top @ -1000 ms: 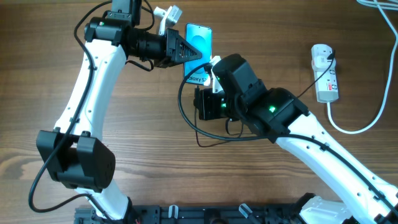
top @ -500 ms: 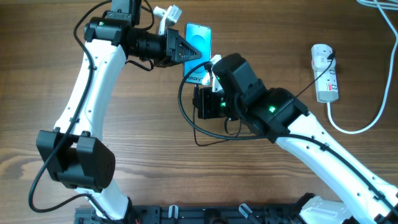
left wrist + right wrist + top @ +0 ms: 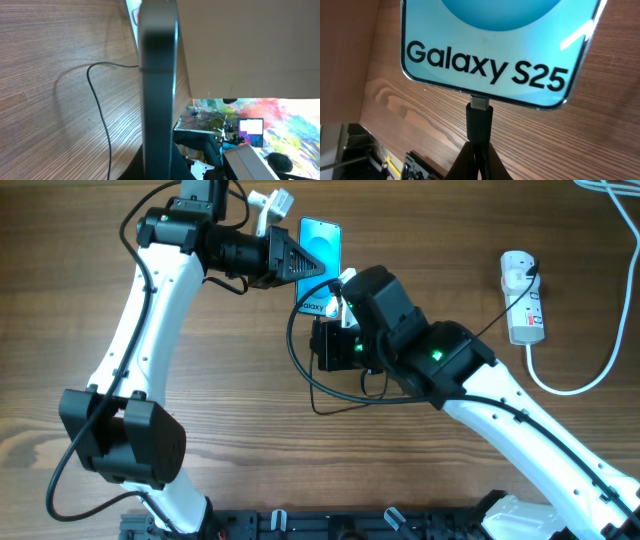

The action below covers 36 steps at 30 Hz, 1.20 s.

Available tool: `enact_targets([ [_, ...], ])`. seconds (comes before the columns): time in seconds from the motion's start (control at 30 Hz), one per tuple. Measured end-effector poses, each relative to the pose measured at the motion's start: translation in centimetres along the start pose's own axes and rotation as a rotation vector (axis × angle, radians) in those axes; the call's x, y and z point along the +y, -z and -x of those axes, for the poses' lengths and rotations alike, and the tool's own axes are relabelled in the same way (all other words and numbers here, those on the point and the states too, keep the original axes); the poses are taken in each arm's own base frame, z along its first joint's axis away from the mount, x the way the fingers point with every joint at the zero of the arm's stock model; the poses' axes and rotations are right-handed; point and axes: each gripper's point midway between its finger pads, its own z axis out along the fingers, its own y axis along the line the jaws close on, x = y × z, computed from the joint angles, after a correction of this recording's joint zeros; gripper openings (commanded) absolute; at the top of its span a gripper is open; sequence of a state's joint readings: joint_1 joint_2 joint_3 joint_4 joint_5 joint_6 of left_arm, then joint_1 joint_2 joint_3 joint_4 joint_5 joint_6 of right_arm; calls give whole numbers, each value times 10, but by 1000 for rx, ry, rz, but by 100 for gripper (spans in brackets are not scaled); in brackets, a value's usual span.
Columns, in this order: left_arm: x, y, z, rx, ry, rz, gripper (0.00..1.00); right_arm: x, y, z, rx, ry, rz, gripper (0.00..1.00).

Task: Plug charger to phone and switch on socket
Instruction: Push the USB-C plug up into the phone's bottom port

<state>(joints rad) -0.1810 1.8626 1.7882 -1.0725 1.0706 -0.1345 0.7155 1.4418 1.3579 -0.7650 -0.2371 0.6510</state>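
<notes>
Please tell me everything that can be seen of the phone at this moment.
The phone is a slim rectangular smartphone with rounded corners, a turquoise-blue screen and black lettering reading "Galaxy S25". Its rim looks like grey metal. The left gripper grips it at its long side. The charger, its plug tip held by the right gripper, sits at the bottom port; how deep, I cannot tell.

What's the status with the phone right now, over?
Left gripper shut on phone. Right gripper shut on charger, tip at phone's port, metal showing. Socket untouched. Nothing in the way.
</notes>
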Motion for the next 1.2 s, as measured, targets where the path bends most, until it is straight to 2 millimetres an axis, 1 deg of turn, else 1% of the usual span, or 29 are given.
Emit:
enact_targets([
  [0.13,3,-3,-1,2,-6,24,4,-2,-4,-1,11,-3,-6,4],
  [0.53,8,-3,-2,4,-41,52,4,-4,-3,-1,25,-20,6,4],
  [0.73,8,-3,-4,10,-21,56,4,0,-3,0,27,-28,27,4],
  [1.2,10,-2,-4,10,4,64,4,0,-3,0,24,-14,29,4],
])
